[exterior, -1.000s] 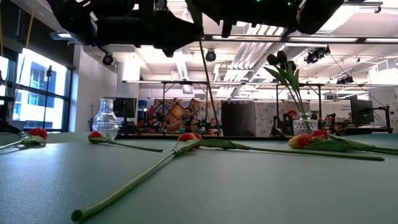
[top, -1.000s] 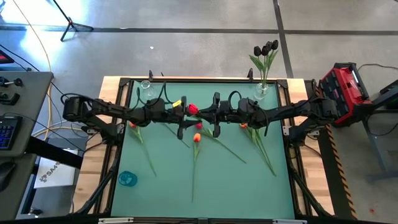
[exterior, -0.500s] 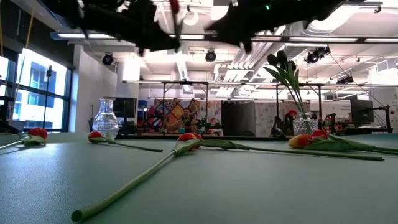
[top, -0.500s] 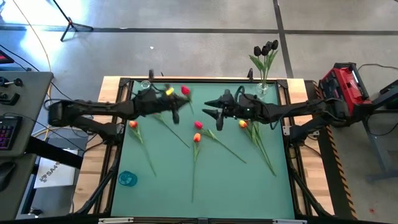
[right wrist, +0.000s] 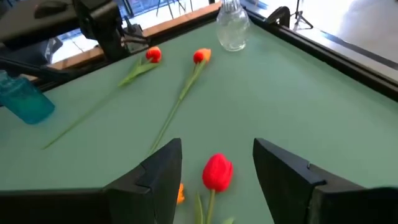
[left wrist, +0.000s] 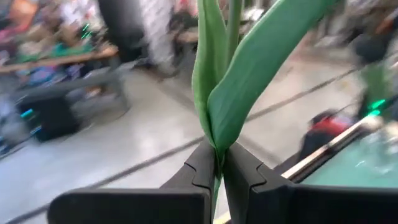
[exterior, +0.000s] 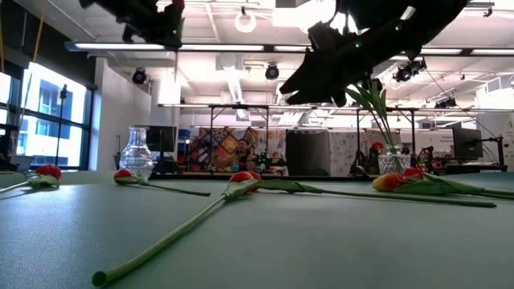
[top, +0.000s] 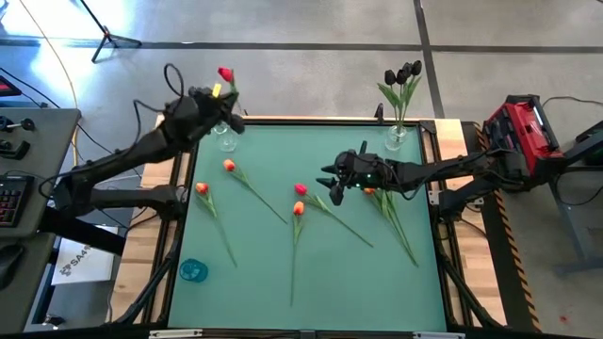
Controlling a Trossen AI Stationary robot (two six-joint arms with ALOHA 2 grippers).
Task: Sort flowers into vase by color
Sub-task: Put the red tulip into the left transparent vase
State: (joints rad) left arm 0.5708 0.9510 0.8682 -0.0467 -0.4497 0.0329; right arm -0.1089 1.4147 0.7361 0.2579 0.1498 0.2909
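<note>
My left gripper pinches a red-headed, green-stemmed tulip above the clear glass vase, my right gripper gapes empty over the desk.

I am holding the left arm stretched toward the table's far left corner, its left gripper raised above the table edge with the fingers pinched tight together. I am keeping the right arm reaching in from the right side, its right gripper hovering well above the middle, fingers spread wide.
</note>
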